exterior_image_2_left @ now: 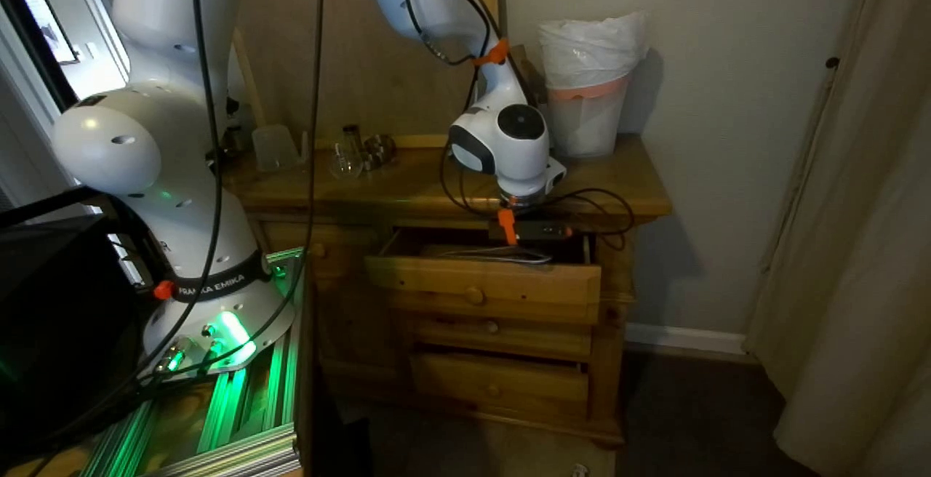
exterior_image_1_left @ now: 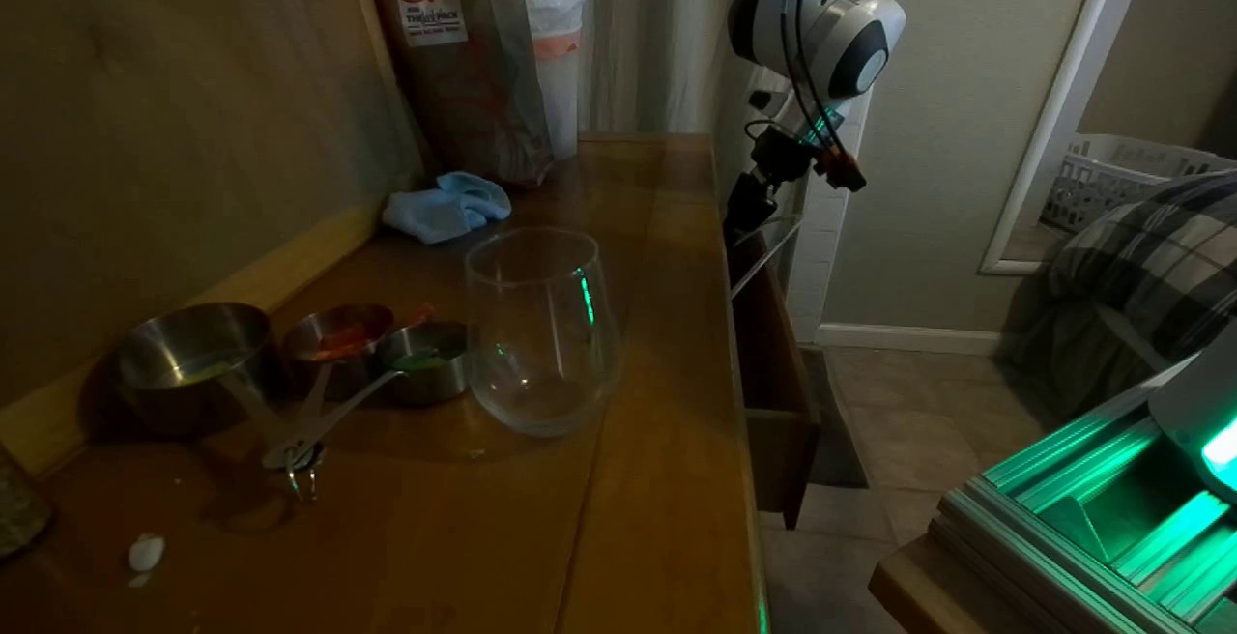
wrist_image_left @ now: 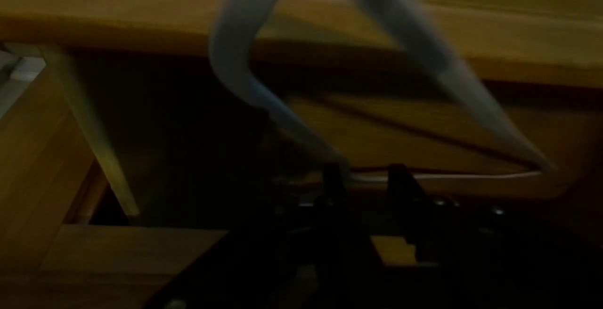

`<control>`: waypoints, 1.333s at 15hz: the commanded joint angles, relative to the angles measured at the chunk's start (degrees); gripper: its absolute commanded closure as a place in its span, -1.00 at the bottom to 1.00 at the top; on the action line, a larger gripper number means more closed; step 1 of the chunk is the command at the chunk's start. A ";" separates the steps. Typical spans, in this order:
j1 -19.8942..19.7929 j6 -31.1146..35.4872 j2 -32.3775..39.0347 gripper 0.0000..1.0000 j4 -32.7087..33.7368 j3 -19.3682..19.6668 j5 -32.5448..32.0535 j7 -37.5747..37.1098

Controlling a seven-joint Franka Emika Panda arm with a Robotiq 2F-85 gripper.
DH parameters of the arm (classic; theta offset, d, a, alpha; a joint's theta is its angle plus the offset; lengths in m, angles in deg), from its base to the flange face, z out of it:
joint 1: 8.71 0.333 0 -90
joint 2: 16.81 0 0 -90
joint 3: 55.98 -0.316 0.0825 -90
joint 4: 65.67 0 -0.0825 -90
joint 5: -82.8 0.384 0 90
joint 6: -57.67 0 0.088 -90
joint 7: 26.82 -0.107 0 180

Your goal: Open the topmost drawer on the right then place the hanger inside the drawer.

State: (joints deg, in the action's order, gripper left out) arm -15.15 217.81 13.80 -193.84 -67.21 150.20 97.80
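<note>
The topmost drawer (exterior_image_2_left: 429,284) on the right of the wooden cabinet is pulled open. Its side and inside also show in an exterior view (exterior_image_1_left: 788,431). A whitish hanger (exterior_image_2_left: 534,257) is at the drawer opening, tilted, with part rising above the drawer in an exterior view (exterior_image_1_left: 768,255). In the wrist view the hanger (wrist_image_left: 235,54) looms large and blurred, and its thin bar runs across behind the fingertips. My gripper (wrist_image_left: 365,172) has its fingers apart, low over the drawer; it also shows in an exterior view (exterior_image_1_left: 749,209). Contact between fingers and hanger cannot be told.
The cabinet top (exterior_image_1_left: 667,421) overhangs the drawer. On it stand a clear glass (exterior_image_1_left: 541,344), metal measuring cups (exterior_image_1_left: 425,373), a blue cloth (exterior_image_1_left: 449,209), a paper bag (exterior_image_1_left: 464,64) and a white bin (exterior_image_2_left: 585,113). A lower drawer (exterior_image_2_left: 502,382) is slightly open.
</note>
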 commanded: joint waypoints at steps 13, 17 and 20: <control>-0.75 -5.32 -6.19 -1.00 -3.69 2.23 -6.48 2.42; 0.16 -7.43 -12.90 -1.00 -8.81 4.84 -13.20 0.26; 0.93 -9.05 -19.64 -1.00 -13.46 7.01 -18.70 -3.43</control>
State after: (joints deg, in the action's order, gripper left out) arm -15.50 210.97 2.76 -200.96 -62.46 136.78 98.65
